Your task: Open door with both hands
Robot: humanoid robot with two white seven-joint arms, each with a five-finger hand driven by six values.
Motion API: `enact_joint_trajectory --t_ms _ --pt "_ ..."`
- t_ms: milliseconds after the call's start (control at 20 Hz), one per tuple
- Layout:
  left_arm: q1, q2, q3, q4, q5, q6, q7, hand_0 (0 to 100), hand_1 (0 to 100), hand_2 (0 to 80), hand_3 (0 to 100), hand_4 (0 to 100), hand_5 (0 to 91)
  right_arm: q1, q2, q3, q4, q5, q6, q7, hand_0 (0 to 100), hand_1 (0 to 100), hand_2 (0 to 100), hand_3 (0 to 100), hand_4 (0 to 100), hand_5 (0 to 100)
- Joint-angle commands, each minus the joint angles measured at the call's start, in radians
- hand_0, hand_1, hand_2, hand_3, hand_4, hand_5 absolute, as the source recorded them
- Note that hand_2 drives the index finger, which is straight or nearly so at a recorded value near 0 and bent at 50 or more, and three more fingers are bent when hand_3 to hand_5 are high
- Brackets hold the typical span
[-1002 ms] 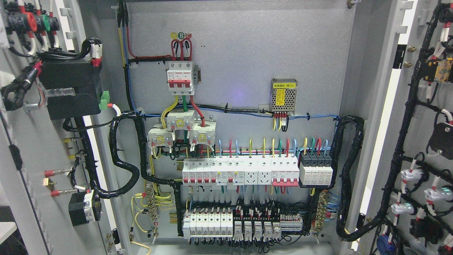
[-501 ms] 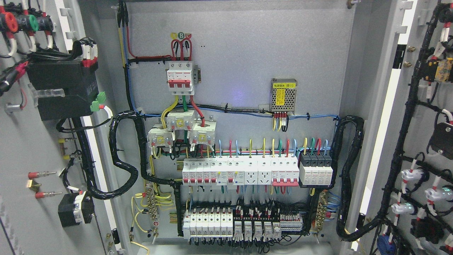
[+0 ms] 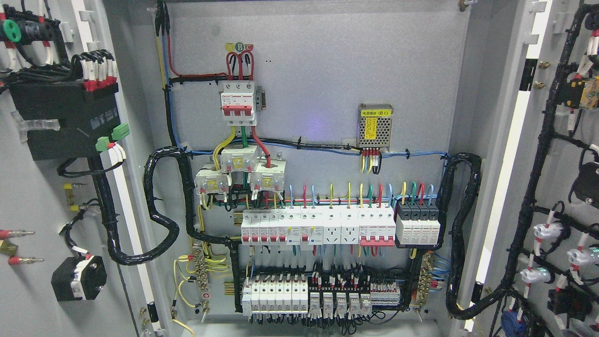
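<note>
Grey sheet-metal cabinet [image 3: 327, 70] is seen with both doors swung open. The left door [image 3: 37, 187] is shown at the picture's left edge with its inner face exposed; a black box [image 3: 63, 119] and a black cable bundle [image 3: 154, 210] are mounted on it. The right door [image 3: 561, 187] is shown at the right edge, carrying black wiring and white fittings [image 3: 545, 231]. Between them, on the back panel, a red-and-white breaker [image 3: 238, 103] is fixed at the top, a small meshed power unit [image 3: 375, 125] to its right, and a row of white breakers [image 3: 318, 228] below. Neither hand is in view, so no hand state can be recorded.
</note>
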Motion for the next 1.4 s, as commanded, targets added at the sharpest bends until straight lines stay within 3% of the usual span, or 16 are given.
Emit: enact_joint_trajectory --t_ms 0,401,801,1352 --pt "0.034 0.076 0.151 0.019 0.079 -0.473 -0.004 0 0 0.0 0 0 0.0 0.013 0.009 -0.036 0.011 -0.018 0.000 0.000 38 0 0 0 0 0" --pt "-0.004 0.154 0.192 0.185 0.136 -0.469 -0.005 0 0 0.0 0 0 0.0 0.039 0.009 -0.070 0.011 -0.049 -0.002 0.000 38 0 0 0 0 0" --pt "-0.107 0.232 0.243 0.308 0.199 -0.399 -0.004 0 0 0.0 0 0 0.0 0.068 0.009 -0.095 0.011 -0.050 -0.005 0.000 38 0 0 0 0 0" --pt "-0.184 0.294 0.306 0.455 0.237 -0.353 -0.005 0 0 0.0 0 0 0.0 0.098 0.009 -0.116 0.011 -0.090 -0.006 0.001 38 0 0 0 0 0"
